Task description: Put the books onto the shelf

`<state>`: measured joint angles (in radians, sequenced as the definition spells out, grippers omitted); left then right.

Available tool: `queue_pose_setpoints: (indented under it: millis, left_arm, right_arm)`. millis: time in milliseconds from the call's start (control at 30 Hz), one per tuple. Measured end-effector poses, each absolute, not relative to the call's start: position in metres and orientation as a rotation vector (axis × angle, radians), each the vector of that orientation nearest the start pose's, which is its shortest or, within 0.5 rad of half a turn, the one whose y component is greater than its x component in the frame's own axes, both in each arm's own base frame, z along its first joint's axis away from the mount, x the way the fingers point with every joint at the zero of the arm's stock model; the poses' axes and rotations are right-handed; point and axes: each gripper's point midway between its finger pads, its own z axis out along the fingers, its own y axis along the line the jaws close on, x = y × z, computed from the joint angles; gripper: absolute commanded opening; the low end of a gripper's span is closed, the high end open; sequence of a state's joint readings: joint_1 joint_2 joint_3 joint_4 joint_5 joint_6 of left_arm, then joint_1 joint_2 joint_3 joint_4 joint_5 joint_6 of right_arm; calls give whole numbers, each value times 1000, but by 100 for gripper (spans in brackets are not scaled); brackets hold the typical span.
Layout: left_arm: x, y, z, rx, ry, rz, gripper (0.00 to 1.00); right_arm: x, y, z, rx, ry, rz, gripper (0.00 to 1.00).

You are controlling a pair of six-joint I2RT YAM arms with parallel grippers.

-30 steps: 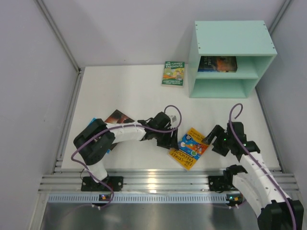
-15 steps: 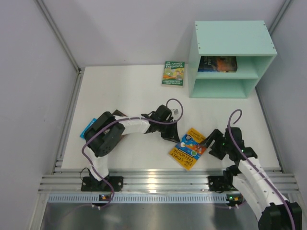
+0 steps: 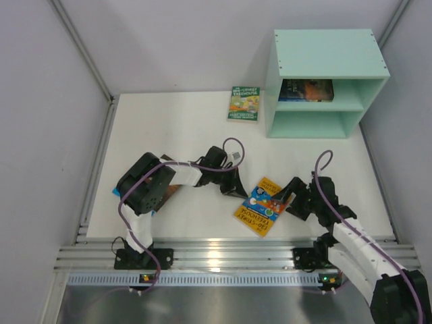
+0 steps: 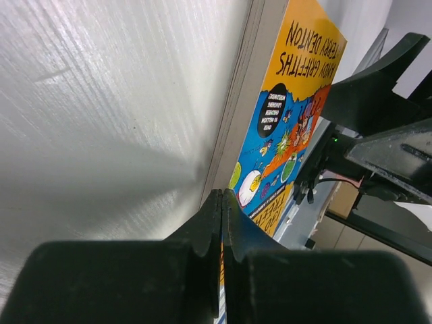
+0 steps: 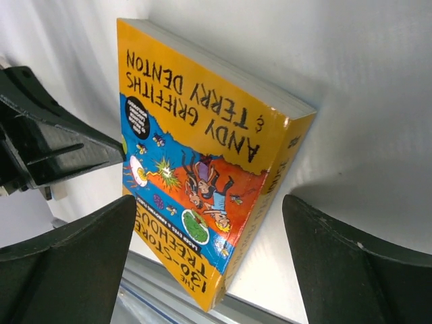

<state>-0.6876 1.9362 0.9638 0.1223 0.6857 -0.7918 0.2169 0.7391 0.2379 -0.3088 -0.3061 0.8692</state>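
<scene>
An orange-yellow book (image 3: 260, 208) lies flat on the white table (image 3: 175, 128) near its front edge, cover up, between the two arms. The left gripper (image 3: 237, 190) comes at it from the left, its jaws pressed fully together and empty, their tips down at the table just beside the book's long page edge. The right gripper (image 3: 290, 202) sits at the book's right side with its jaws spread wide, one finger (image 5: 74, 263) on each side of the spine corner and one of them over the cover. The mint-green shelf (image 3: 327, 50) stands at the far right of the table, well apart from this book. Its upper compartment holds a dark book with an orange patch (image 3: 306, 90), lying flat. A green book (image 3: 244, 102) lies on the table just to the left of the shelf. A light blue corner of another book (image 3: 116, 192) shows from under the left arm's elbow, near the table's left edge.
</scene>
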Motion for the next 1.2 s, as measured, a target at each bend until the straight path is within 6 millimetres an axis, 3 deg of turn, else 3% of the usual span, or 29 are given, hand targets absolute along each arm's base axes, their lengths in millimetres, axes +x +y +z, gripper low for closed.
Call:
queue_pose_setpoints:
  millis: [300, 633, 767, 933, 1067, 1200]
  left_arm:
    - [230, -353, 26, 157, 2707, -1520, 0]
    - [230, -351, 25, 122, 2694, -1589, 0]
    - [230, -349, 25, 114, 2695, -1599, 0]
    - [230, -349, 25, 113, 2692, -1600, 0]
    - [231, -348, 25, 108, 2693, -1600, 0]
    - [232, -348, 25, 104, 2692, -1596, 0]
  right_arm:
    - [194, 148, 38, 591, 2433, 831, 89]
    - [216, 154, 37, 604, 2405, 695, 88]
    - [222, 159, 44, 597, 2297, 792, 85]
    - [206, 171, 50, 584, 2261, 964, 84]
    - [203, 183, 67, 556, 2229, 1078, 82]
    - [200, 191, 72, 542, 2229, 1133, 71]
